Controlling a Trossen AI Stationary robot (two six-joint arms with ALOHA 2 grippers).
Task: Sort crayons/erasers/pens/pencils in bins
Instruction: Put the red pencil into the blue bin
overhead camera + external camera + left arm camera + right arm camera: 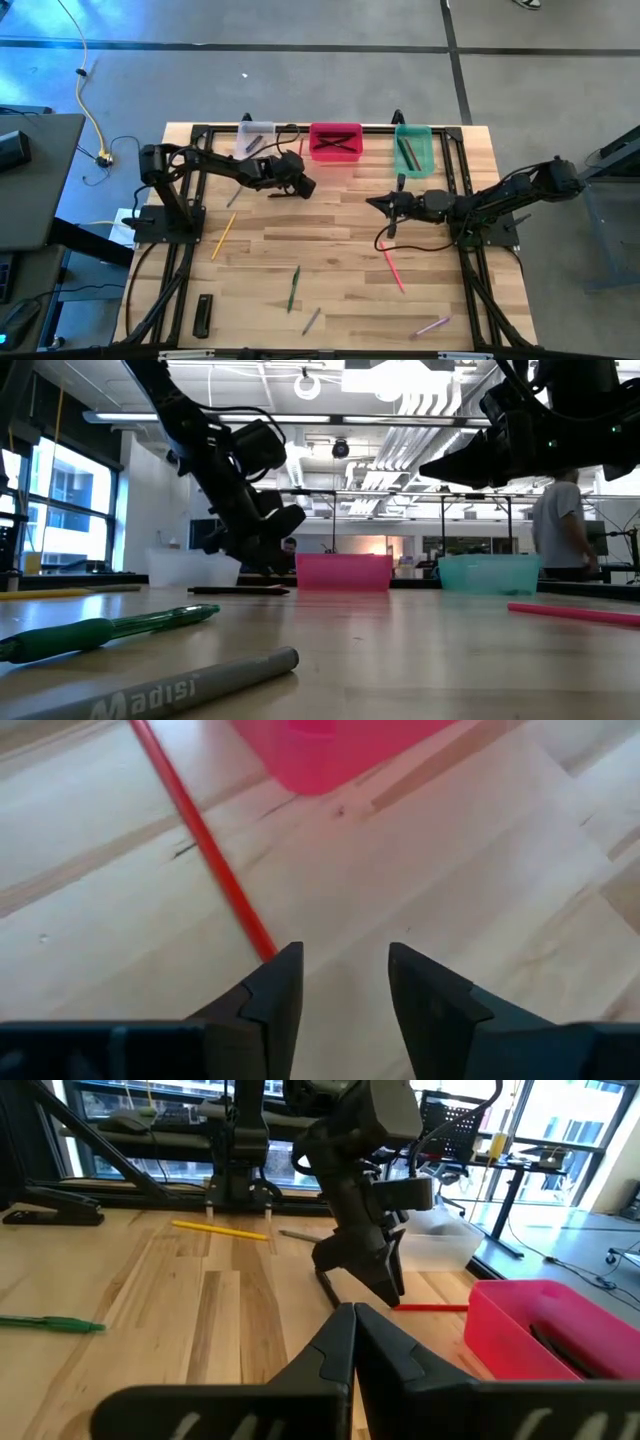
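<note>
Left gripper (300, 188) is hovering low over the table (340, 290) in the high view, just in front of the gap between the clear bin (254, 138) and the pink-red bin (335, 142), its fingers parted and grasping nothing. The right gripper (385, 204) is sitting near the table's middle, in front of the green bin (414, 150). Each bin is holding dark sticks, too small to name. Loose on the wood, a yellow pencil (222, 236) is lying diagonally, a pink stick (391, 267) is running toward the front edge, and a green pen (294, 287) is lying almost front to back.

From the low view, the green pen (100, 630) and a grey pen (160, 690) are lying in the foreground, both slanting across the picture.

Through the left wrist view, a red pencil (200, 840) is lying flat, its long axis running from beside the pink-red bin (330, 750) to the tip of one spread finger (275, 990), perhaps touching it.

Seen from the right wrist view, the right gripper's (354, 1312) fingers are pressed together, empty.
</note>
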